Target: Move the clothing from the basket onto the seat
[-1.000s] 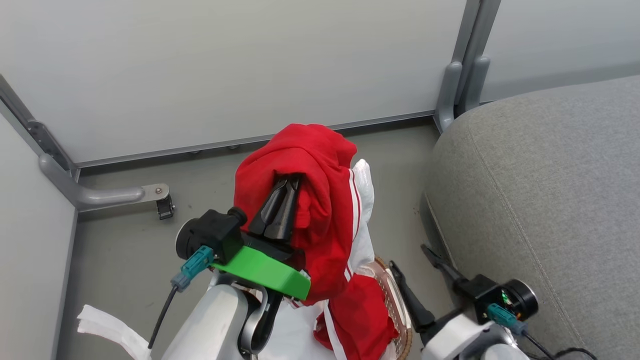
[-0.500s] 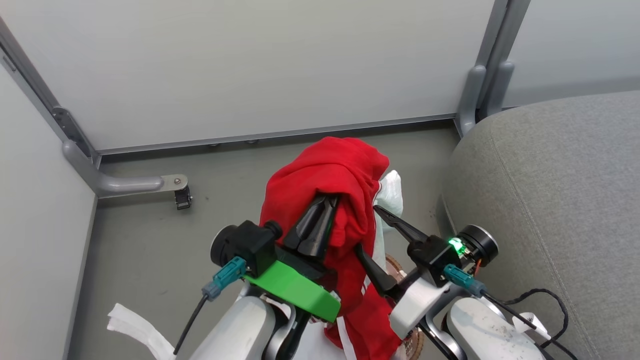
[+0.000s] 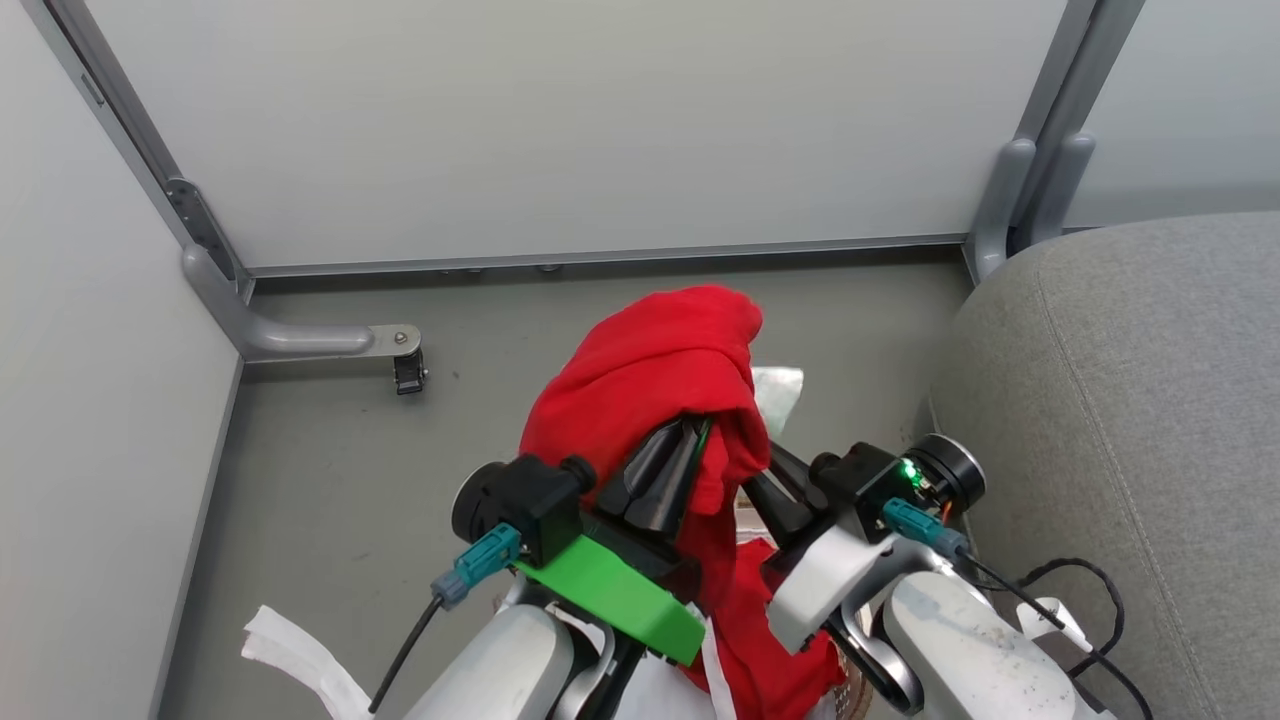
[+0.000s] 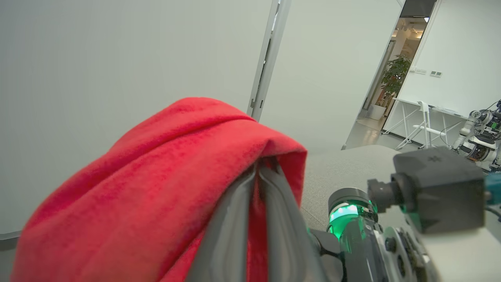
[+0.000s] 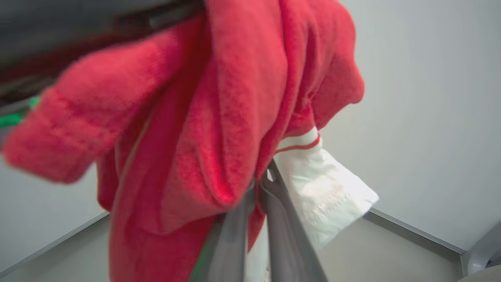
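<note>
Grey floor (image 3: 330, 480) bounded by pale partition panels (image 3: 600, 130) forms the setting of the head view, with the seat (image 3: 1150, 400), grey and seamed, along the right side. The clothing (image 3: 650, 390) is bunched in the air between the two arms, left of the seat and not touching it. It drapes over the left gripper (image 3: 693, 432), whose two dark fingers lie pressed together on a fold of it above a green mount (image 3: 620, 600). The right gripper (image 3: 772, 478) meets the lower right side of the same red bundle, its fingertips lost in the fabric. A white strip (image 3: 290, 660) hangs by the left arm at lower left. Left wrist view: the left fingers rise side by side, clamped, with red fabric folded over their tips; behind stand the panels, and at far right a doorway (image 4: 407, 58) opens on a potted plant (image 4: 395, 74) and a white table (image 4: 422, 113). Right wrist view: the right fingers rise closed against each other, pinching the lower edge of a red fold. A white sheet (image 5: 328, 188) hangs just beside them on the right, below a white band with a red stripe. The upper left of this view is blurred.
</note>
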Tool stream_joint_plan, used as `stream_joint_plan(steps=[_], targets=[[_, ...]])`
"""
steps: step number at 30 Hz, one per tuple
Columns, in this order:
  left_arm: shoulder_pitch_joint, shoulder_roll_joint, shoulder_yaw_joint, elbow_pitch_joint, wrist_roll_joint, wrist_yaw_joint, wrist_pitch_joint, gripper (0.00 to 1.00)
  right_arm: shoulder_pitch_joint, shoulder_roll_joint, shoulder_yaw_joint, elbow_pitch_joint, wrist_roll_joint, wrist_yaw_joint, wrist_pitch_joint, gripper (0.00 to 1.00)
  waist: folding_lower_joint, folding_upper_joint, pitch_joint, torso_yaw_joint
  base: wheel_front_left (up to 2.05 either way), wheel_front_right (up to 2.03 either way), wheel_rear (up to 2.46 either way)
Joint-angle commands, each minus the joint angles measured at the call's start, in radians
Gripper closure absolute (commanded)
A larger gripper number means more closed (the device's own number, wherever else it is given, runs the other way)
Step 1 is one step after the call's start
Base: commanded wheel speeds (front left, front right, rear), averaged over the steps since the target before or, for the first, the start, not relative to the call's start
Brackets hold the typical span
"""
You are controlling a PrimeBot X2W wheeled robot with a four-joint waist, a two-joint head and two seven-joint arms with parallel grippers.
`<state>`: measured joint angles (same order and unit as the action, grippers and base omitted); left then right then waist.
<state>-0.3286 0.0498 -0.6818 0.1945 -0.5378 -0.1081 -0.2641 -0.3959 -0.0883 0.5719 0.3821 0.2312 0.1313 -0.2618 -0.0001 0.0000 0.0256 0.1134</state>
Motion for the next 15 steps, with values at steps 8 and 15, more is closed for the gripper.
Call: stream_joint_plan(steps=[8,15], targets=[[0.008,0.001,0.024,0.028,0.031,0.018,0.0,0.0,0.059,-0.003,-0.072,-0.05,0.022,-0.001,-0.004,1.0,0.0001,0.0,0.01,-0.067,0.0,0.0,0.0],[0.023,0.002,0.059,0.055,0.071,0.015,0.0,0.0,0.102,0.002,-0.143,-0.11,0.035,-0.001,-0.005,1.0,0.0001,0.0,0.029,-0.223,0.0,0.0,0.0]])
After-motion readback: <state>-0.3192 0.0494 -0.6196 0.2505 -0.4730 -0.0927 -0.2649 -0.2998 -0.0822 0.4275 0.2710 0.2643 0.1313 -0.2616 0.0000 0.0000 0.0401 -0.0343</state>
